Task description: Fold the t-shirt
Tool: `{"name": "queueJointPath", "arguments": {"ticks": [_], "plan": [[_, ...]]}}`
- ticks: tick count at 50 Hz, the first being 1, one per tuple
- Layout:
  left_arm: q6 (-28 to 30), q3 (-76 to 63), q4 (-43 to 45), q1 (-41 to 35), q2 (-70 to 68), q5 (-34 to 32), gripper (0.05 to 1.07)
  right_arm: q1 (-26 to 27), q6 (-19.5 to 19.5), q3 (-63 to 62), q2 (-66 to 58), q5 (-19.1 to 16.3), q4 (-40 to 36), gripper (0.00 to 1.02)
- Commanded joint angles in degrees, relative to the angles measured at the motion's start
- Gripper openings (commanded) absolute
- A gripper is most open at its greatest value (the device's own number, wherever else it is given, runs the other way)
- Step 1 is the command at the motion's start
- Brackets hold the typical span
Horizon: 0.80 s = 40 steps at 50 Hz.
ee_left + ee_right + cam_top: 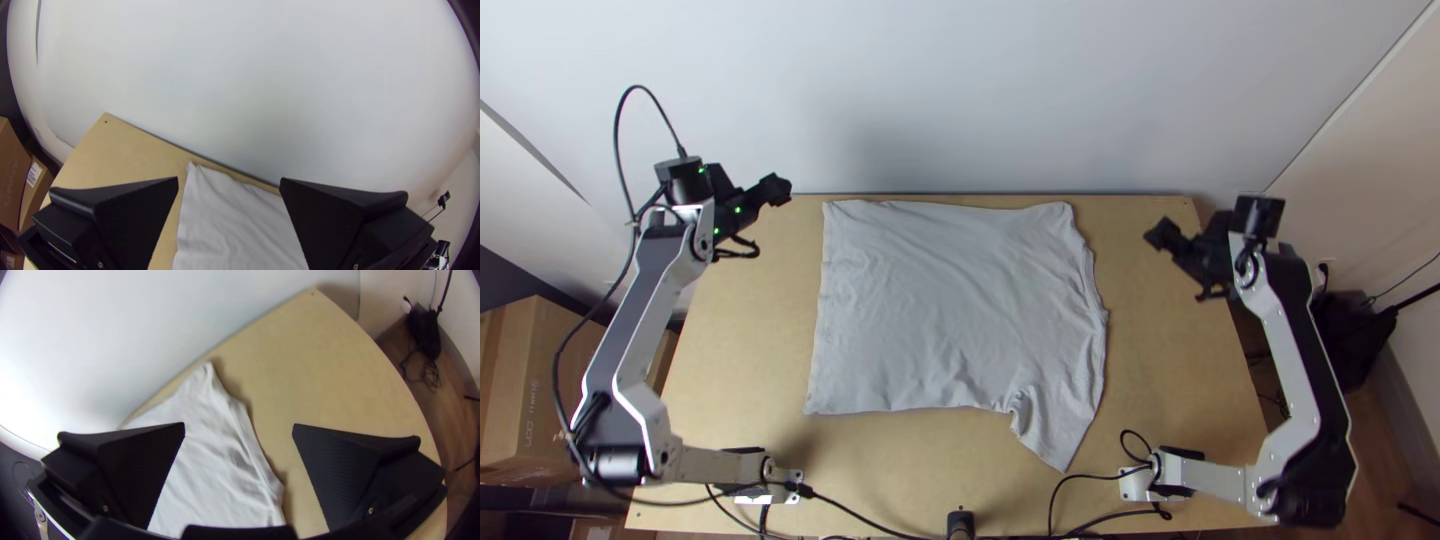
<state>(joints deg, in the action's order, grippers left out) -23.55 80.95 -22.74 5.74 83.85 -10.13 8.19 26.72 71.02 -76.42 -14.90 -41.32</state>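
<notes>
At the left side, the left gripper (777, 190) is above the table (735, 330), near its far edge; its two fingers stand wide apart and it holds nothing. Next comes the grey t-shirt (950, 310), which lies spread on the table with small wrinkles, and one pointed part goes toward the near edge. At the right, the right gripper (1159, 236) is also released, with its fingers wide apart, beside the shirt and not touching it

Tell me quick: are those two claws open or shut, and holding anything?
Left claw: open, holding nothing.
Right claw: open, holding nothing.
</notes>
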Motion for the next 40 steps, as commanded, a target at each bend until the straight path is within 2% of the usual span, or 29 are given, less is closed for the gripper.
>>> {"name": "queueJointPath", "arguments": {"ticks": [1,10,16,19,24,27,29,40], "plan": [[0.9,-5.0,-2.2,0.1,-6.8,-0.9,1.03,1.7,-2.1,-7.0,8.0,-0.7,-6.0,0.98],[1.8,-9.7,-5.1,-0.5,-14.9,-0.9,1.03,2.9,-3.3,-16.4,15.3,-2.9,-16.3,0.98],[1.8,-11.0,-6.5,-0.6,-17.8,-0.9,1.03,2.5,-8.6,-20.1,15.1,-6.5,-24.2,0.92],[1.9,-11.7,-6.9,-0.6,-18.6,-0.9,1.03,1.0,-9.7,-22.4,14.5,-7.2,-26.6,0.92],[2.6,-12.7,-7.4,-0.6,-19.7,-1.1,1.03,-1.8,-9.8,-25.9,13.1,-7.1,-27.6,0.91],[2.9,-12.9,-7.8,-0.6,-20.2,-1.1,1.03,-1.8,-11.1,-27.6,11.9,-7.1,-27.4,0.79],[3.1,-12.9,-7.8,-0.6,-20.6,-1.1,1.03,-1.8,-11.3,-28.3,11.2,-7.1,-26.9,0.74],[3.8,-13.1,-8.5,0.2,-21.3,-1.9,1.03,-3.6,-11.2,-31.5,5.0,-6.6,-24.9,0.73]]}}
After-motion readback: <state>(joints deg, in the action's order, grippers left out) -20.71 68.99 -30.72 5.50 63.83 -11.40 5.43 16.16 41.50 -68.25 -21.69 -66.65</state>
